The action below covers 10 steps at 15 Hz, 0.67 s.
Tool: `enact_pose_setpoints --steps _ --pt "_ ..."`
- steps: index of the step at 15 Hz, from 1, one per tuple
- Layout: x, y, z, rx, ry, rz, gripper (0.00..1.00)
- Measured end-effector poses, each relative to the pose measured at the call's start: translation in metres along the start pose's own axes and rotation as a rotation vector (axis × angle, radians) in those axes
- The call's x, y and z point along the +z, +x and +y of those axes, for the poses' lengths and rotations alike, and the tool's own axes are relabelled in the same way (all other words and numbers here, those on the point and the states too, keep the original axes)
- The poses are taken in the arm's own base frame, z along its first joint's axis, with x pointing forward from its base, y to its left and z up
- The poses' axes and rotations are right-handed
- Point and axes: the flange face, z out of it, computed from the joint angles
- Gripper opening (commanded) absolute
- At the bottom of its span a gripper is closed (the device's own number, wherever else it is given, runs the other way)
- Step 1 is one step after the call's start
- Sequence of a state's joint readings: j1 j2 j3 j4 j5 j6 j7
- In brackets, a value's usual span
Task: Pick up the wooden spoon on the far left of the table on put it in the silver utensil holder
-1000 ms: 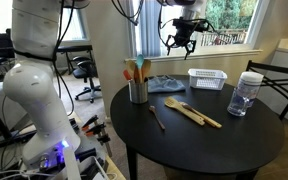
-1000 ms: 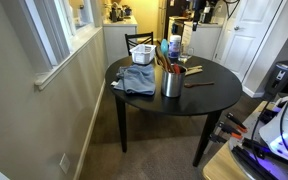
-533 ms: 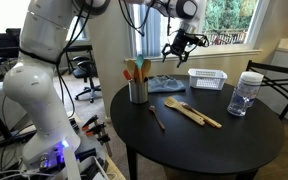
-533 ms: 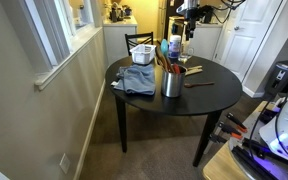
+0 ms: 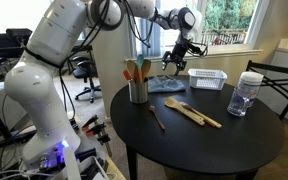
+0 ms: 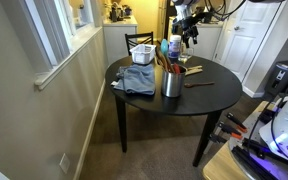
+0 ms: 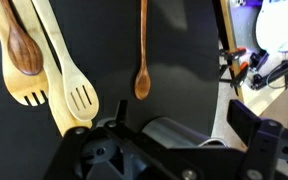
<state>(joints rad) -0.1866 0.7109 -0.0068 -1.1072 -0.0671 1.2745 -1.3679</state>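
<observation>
Wooden spoon, flat on the table well below and ahead of the gripper, jaws wide and empty; long axis crosses their closing line, bowl end nearest.

You have a round black table standing on beige carpet. Behind it, a window lets in daylight, with green trees past a railing. A dark chair stands at the table's edge, and an office chair sits farther back. In an exterior view a beige wall carries a white-framed window, with white doors beyond.
</observation>
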Motion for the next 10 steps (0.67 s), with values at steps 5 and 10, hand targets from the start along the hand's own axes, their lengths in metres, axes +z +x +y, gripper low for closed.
enact_pose_setpoints --steps 5,10 --pt "0.009 0.024 0.021 -0.051 -0.118 -0.138 1.00" --pt "0.022 0.030 0.041 -0.070 -0.228 -0.119 1.00"
